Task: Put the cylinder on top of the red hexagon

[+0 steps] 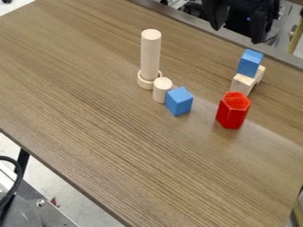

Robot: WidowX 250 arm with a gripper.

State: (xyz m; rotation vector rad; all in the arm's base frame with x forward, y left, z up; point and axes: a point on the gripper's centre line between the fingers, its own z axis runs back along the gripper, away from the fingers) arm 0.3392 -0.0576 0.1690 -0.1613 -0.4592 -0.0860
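- Two fingers of the tool [238, 31] stand wide apart at the view's top edge, holding nothing, ready to receive a block.
- The short cylinder [160, 91] stands upright close beside a blue cube [179, 102], which could crowd a grip.
- The tall cylinder [150, 53] stands in a wooden ring [145, 84], probably for steadiness; which is meant, I cannot tell.
- The red hexagon [232, 113] stands upright, its top serving as seat.
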